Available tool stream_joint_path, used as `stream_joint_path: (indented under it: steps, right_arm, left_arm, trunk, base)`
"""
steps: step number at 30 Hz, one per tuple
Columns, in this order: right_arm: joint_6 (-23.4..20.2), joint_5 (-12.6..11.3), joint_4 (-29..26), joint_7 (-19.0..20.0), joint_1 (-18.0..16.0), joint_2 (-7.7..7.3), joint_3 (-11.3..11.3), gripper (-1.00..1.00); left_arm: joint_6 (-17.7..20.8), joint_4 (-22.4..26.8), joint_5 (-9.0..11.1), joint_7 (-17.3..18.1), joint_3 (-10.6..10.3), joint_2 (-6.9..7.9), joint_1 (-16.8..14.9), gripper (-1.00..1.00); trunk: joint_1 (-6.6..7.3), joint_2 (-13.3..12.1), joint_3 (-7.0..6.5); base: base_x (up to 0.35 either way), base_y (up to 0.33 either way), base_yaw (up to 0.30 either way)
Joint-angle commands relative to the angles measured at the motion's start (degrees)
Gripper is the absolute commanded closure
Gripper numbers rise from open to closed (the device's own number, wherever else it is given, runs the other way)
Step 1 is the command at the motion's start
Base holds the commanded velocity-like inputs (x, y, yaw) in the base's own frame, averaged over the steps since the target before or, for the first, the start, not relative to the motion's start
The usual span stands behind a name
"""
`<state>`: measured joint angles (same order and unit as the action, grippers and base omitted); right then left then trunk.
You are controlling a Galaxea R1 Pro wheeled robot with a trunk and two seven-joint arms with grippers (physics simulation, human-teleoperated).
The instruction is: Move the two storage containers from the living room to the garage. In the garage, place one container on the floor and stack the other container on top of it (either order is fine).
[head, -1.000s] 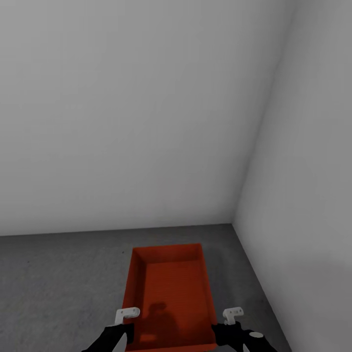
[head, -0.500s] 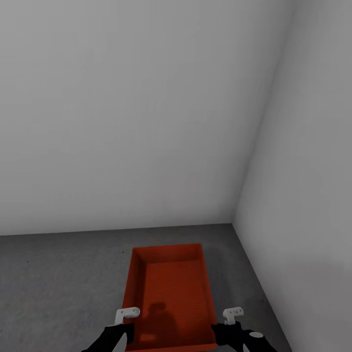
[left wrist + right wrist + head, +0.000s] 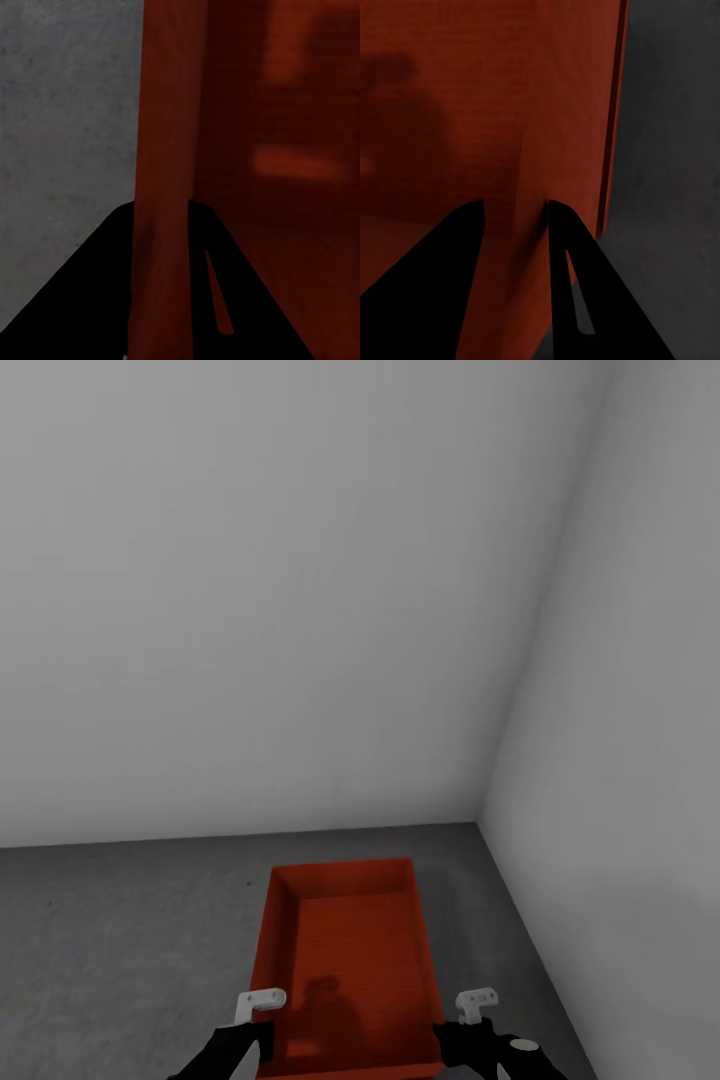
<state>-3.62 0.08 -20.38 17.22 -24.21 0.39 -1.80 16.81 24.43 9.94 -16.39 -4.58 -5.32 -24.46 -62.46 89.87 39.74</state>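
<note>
In the corner of the bare grey-walled garage (image 3: 300, 610), we have one orange-red rectangular open-topped plastic bin (image 3: 350, 960) sitting low over the dark speckled concrete floor (image 3: 120, 940), close to the right-hand wall; whether it's resting on the floor or held just above it, we can't tell.

Left gripper (image 3: 258, 1005) straddles the bin's left long wall near the end closest to us. In the left wrist view the black fingers (image 3: 105, 285) sit one on each side of that thin wall (image 3: 161, 225), pinching it. Right gripper (image 3: 478, 1000) is at the opposite long wall, but in the right wrist view its fingers (image 3: 450, 270) are both on the inner side of the wall (image 3: 529, 225), with grey floor (image 3: 675, 150) just beyond the rim.

Handling, as we judge it: bin is empty, so prob. light. Walls look thin and plain, so likely to flex a bit if squeezed hard, and smooth enough to slip w/ a weak pinch. Best hold would be both long walls gripped at matching spots, keeping it level. A one-sided grip would prob. tip or twist it.

Second bin isn't here yet; this one looks fit to be the base of the stack.
</note>
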Motion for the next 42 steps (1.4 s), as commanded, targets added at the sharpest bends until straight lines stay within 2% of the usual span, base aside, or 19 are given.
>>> stream_joint_path:
  steps: [1,15,29,42]
  right_arm:
    - [-0.42,0.01,0.08,0.45,0.04,0.13,-0.49,1.00]
    - [-0.42,0.01,0.08,0.45,0.04,0.14,-0.49,1.00]
    - [-0.42,0.08,0.08,0.45,0.04,0.14,-0.49,1.00]
    - [-0.42,0.12,0.08,0.45,0.04,0.12,-0.49,1.00]
  left_arm:
    - [-2.69,0.27,0.87,0.39,-0.61,-0.77,-0.05,1.00]
    - [-2.66,0.27,0.87,0.39,-0.61,-0.75,-0.02,1.00]
    - [-2.66,0.27,0.87,0.39,-0.60,-0.84,-0.03,1.00]
    - [-2.65,0.27,0.95,0.39,-0.61,-1.04,-0.03,1.00]
  trunk:
    - [0.00,0.02,0.05]
    - [0.00,0.02,0.05]
    - [-3.07,5.64,2.57]
    - [-3.07,5.64,2.57]
  base:
    - [0.018,0.000,0.000]
    - [0.002,0.000,0.000]
    - [0.000,0.000,0.000]
    - [0.000,0.000,0.000]
